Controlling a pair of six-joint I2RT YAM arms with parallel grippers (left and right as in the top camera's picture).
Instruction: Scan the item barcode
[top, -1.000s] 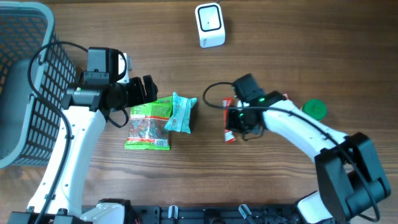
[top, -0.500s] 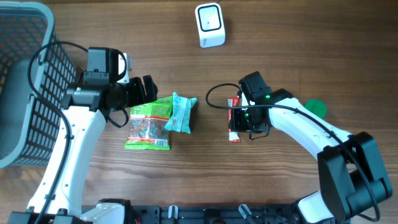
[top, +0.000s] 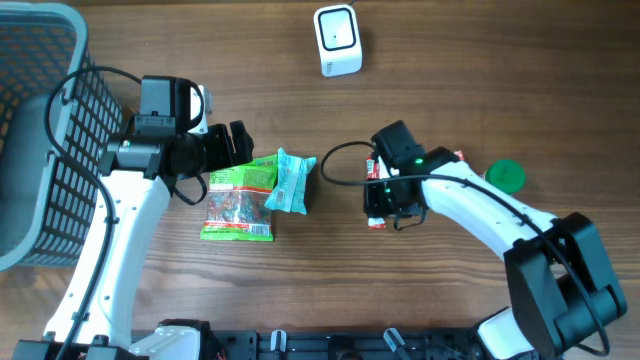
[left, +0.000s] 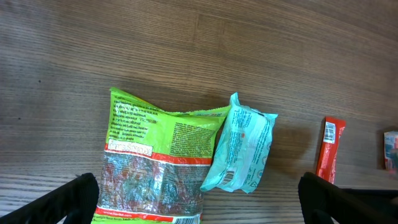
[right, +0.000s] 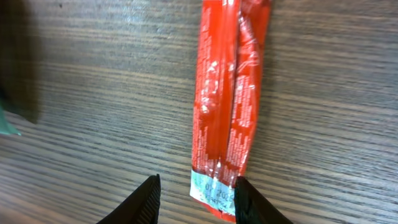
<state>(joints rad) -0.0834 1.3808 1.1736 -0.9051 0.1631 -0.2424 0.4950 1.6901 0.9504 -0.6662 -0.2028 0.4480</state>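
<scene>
- The red bar (right: 227, 93) is a slim, glossy foil wrapper with a raised centre seam and a pale printed end. It lies flat on the wood-grain table (top: 300, 290), just right of the middle.
- Its long axis runs from far edge to near edge, with the pale end toward the near edge.
- The right hand (right: 198, 202) is partly open, its fingertips straddling that pale end.
- The left hand (left: 199, 205) gapes wide by the crinkled green bag (left: 155, 168).
</scene>
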